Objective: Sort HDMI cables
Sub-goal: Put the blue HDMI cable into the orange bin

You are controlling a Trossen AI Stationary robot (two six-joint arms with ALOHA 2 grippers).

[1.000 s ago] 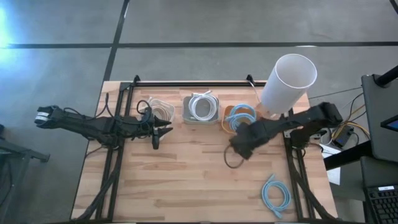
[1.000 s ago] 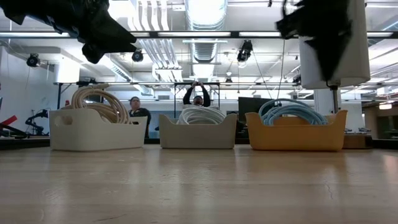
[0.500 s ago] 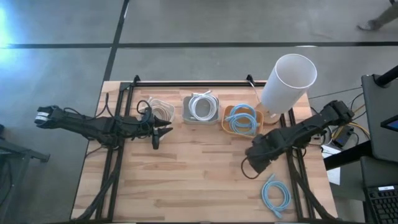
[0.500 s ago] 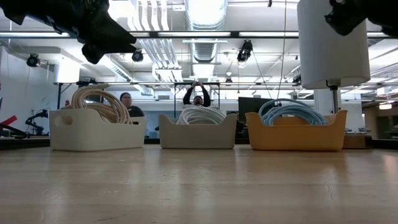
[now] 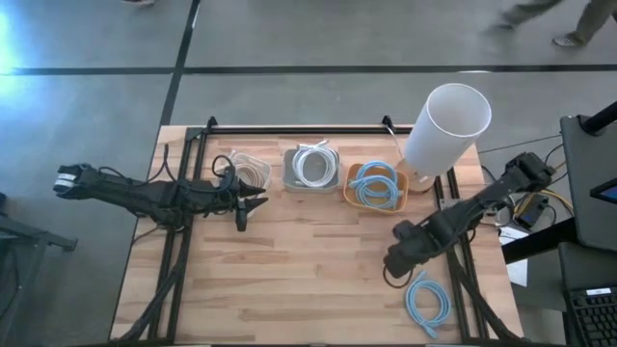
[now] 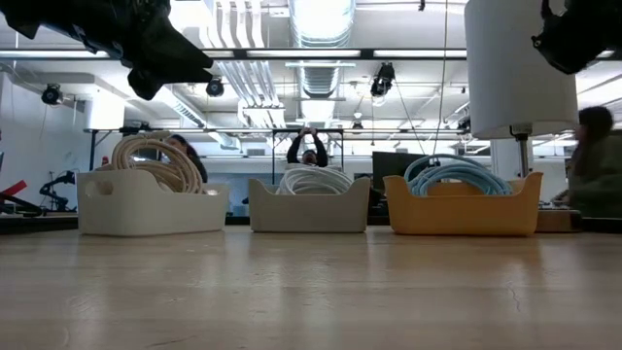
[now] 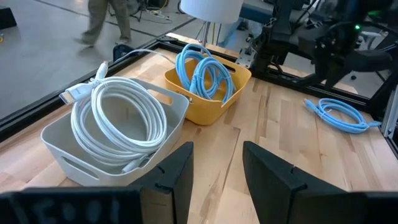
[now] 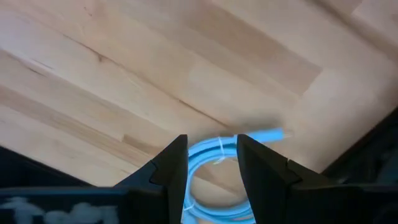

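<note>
A loose light-blue HDMI cable [image 5: 427, 304], wound in a coil, lies flat on the wooden table near its right near corner. My right gripper [image 5: 397, 262] hovers just beyond it and a little to the left, pointing down and open. In the right wrist view the coil [image 8: 214, 163] shows below the gap between the fingers, untouched. Three bins stand in a row at the far side: tan cables [image 5: 247, 170] in a white one, white cables [image 5: 311, 166] in a grey one, light-blue cables [image 5: 376, 187] in an orange one. My left gripper [image 5: 241, 206] waits open, in the air before the white bin.
A tall white cylinder [image 5: 445, 127] on a stand rises at the table's far right, behind the orange bin [image 6: 463, 206]. Bare wood lies across the middle and near left of the table [image 5: 289, 280]. People move in the room beyond the table.
My right gripper has moved from beside the orange bin toward the table's near right, toward the loose light-blue coil. It has sunk a little, tipped to point down and rolled about its own line. The cables have not moved.
</note>
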